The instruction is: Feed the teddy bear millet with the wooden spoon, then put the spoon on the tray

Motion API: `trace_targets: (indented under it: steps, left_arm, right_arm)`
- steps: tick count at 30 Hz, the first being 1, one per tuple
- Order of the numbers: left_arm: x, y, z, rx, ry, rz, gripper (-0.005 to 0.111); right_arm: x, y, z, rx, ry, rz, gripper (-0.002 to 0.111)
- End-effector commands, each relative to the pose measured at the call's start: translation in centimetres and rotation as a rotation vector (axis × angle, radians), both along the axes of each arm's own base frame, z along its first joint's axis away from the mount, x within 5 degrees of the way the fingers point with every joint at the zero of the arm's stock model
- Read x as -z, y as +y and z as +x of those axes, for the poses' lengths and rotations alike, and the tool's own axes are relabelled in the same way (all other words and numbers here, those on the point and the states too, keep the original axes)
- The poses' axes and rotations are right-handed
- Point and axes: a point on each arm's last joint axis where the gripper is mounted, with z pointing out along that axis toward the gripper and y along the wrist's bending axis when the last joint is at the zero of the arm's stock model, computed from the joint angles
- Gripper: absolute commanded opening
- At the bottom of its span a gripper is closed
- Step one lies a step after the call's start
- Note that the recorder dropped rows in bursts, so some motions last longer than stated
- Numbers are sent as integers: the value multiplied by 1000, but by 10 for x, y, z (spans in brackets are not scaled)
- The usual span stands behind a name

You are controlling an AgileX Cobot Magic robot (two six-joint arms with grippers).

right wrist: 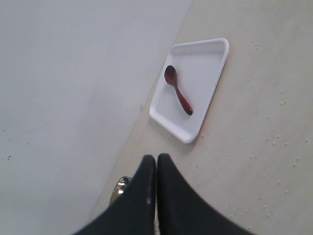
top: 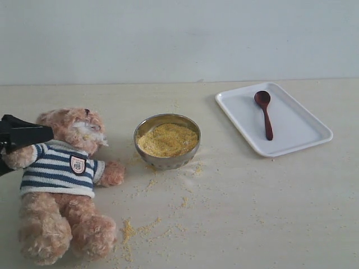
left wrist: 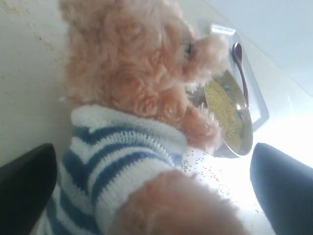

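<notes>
Starting with the exterior view, confirm that the wooden spoon (top: 265,115) lies flat inside the tray (top: 303,137) at the far right, with no gripper near it. The teddy bear (top: 61,168) is at the near left. The millet (top: 167,139) fills the metal bowl (top: 168,163) just right of the bear, and loose grains are scattered on the table (top: 269,213) around the bowl and beside the bear's legs. The left gripper (top: 33,134) is at the bear's shoulder, at the left edge.

In the left wrist view, note that this claw is spread wide, one finger on each side of the bear's striped torso, gripping nothing.

In the right wrist view, check the right gripper (right wrist: 156,160): its fingers are pressed together and empty, well apart from the tray.

Treat the spoon placement as done. You cannot verify the feeding step from these views, though the spilled grain suggests it is complete. The left arm still appears to have work to do with the bear.
</notes>
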Motion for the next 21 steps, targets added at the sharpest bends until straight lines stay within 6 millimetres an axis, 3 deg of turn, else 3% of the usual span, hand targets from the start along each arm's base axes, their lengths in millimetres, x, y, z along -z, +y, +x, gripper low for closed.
trace_targets:
  steps: [1, 11, 14, 16, 20, 21]
  left_arm:
    - [-30, 13, -11, -10, -43, 34, 111]
    - [-91, 15, -26, -224, -164, -73, 106]
    - [-107, 20, -27, -353, -216, -111, 89]
    - [-114, 25, -26, -439, -191, -135, 67]
    - [-125, 27, -26, -467, -213, -133, 4]
    - [-129, 28, -25, -460, -235, -116, 7]
  right_arm:
    - [-1, 0, 0, 1, -10, -6, 0]
    - [-1, 0, 0, 1, -10, -6, 0]
    - [-1, 0, 0, 1, -10, -6, 0]
    - [-1, 0, 0, 1, -10, -6, 0]
    - [-1, 0, 0, 1, -10, -6, 0]
    - [-1, 0, 0, 1, -10, -6, 0]
